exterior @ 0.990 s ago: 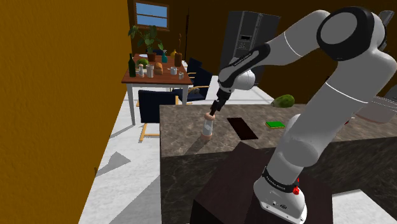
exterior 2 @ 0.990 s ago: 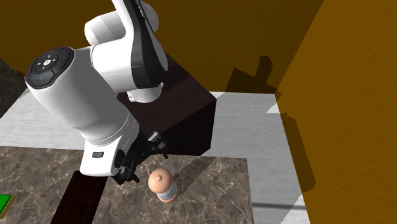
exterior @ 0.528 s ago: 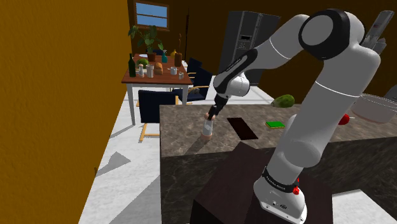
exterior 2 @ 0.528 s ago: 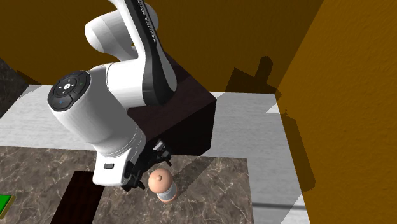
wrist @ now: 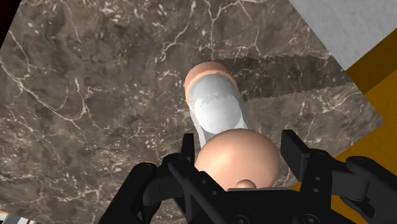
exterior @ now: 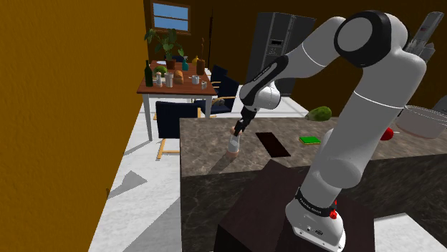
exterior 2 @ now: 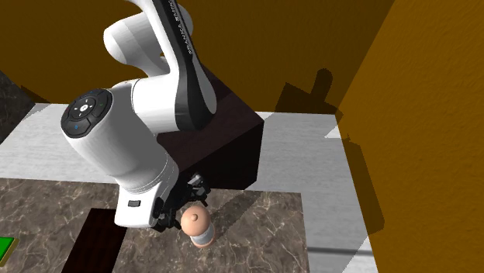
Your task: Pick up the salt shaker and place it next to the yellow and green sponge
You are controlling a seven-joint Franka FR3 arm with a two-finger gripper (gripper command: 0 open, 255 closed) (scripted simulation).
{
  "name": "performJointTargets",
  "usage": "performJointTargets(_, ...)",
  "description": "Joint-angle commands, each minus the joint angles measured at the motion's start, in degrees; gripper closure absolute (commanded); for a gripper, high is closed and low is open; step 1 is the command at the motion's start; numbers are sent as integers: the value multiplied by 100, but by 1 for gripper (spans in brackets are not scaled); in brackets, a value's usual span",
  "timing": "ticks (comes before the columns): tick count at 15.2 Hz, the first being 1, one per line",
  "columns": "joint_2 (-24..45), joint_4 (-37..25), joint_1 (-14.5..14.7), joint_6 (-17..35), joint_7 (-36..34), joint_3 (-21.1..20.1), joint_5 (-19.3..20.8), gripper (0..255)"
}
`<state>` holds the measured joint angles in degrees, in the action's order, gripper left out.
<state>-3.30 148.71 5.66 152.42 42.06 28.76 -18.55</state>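
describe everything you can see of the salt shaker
The salt shaker is a small cylinder with a clear, glassy-looking body showing white inside, closed by a rounded peach cap on top and a peach base. It stands upright on the dark marbled counter, near the counter's corner by the orange wall. The gripper hangs over it, open, one black finger on either side of the top cap, close but not clasping it. Only the counter touches it.

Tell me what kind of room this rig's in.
Probably a home's open kitchen-dining area: a dark marble-look counter, a black refrigerator behind it, and a brown dining table with bottles and dark chairs.
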Motion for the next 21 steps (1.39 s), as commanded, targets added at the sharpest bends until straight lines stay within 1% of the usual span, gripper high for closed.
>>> performJointTargets(1, 1, 1, 1, -1, 0, -1, 0, 255)
performJointTargets(9, 2, 1, 1, 0, 1, -1, -2, 255)
performJointTargets(15, -489, -67, -154, -453, -543, -69, 659, 255)
performJointTargets(21, -908, -205, -303, -945, -918, -183, 1087, 255)
